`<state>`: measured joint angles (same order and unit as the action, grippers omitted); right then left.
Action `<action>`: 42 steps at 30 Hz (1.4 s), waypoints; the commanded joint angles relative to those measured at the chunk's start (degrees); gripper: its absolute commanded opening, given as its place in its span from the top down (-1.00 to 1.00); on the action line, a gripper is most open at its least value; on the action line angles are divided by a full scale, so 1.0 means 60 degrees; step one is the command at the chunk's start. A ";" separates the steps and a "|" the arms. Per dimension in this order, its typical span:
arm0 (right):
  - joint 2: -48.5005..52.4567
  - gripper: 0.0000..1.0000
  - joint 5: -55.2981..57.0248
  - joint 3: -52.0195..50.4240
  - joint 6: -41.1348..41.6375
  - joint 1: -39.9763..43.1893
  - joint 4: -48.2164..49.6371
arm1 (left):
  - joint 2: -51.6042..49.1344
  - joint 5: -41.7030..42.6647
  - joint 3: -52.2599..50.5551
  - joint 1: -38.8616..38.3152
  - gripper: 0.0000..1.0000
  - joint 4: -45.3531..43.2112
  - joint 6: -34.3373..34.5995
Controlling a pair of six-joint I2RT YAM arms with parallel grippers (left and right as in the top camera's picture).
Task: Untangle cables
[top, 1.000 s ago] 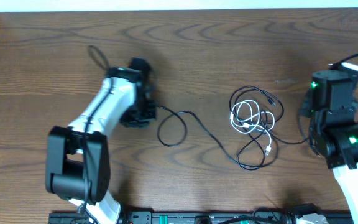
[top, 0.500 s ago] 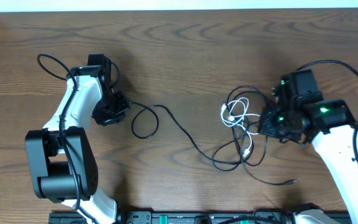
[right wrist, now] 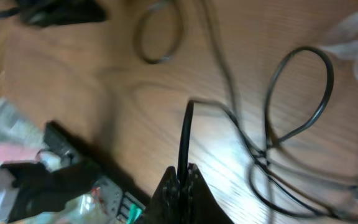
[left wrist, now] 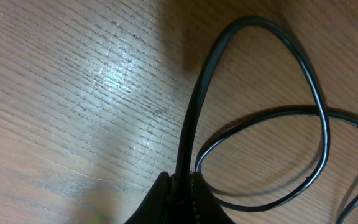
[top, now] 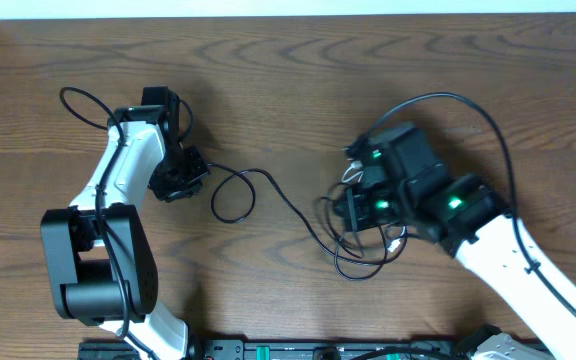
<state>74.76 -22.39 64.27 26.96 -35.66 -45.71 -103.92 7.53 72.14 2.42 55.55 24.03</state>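
A long black cable (top: 290,208) runs from my left gripper (top: 196,174) through a loop (top: 233,196) to a knot of black cables (top: 363,255) at centre right. In the left wrist view, that gripper (left wrist: 180,190) is shut on the black cable (left wrist: 194,99), which curls into a loop (left wrist: 319,118). My right gripper (top: 343,208) sits over the knot's left side, shut on a black cable (right wrist: 184,134) that rises from between its fingertips (right wrist: 182,177). Bits of the white cable (top: 396,240) show beside the right arm, and most of it is hidden.
A black rail with electronics (top: 318,350) lines the table's front edge and shows in the right wrist view (right wrist: 98,193). The right arm's own thick wire (top: 448,98) arches above it. The left arm's base (top: 98,270) stands at front left.
My right arm has swung left over the knot, and the black loops have shifted left and bunched. The left arm first pulled its cable left, then held still.
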 commanded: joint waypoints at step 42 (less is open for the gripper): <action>0.1603 -0.73 0.5395 0.0426 0.0055 0.1282 -0.0710 | 0.0033 0.0954 0.0011 -0.0703 -0.69 -0.0335 -0.1209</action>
<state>81.52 6.55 65.95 26.15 -30.26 -50.06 -103.92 8.97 72.12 0.34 54.46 21.52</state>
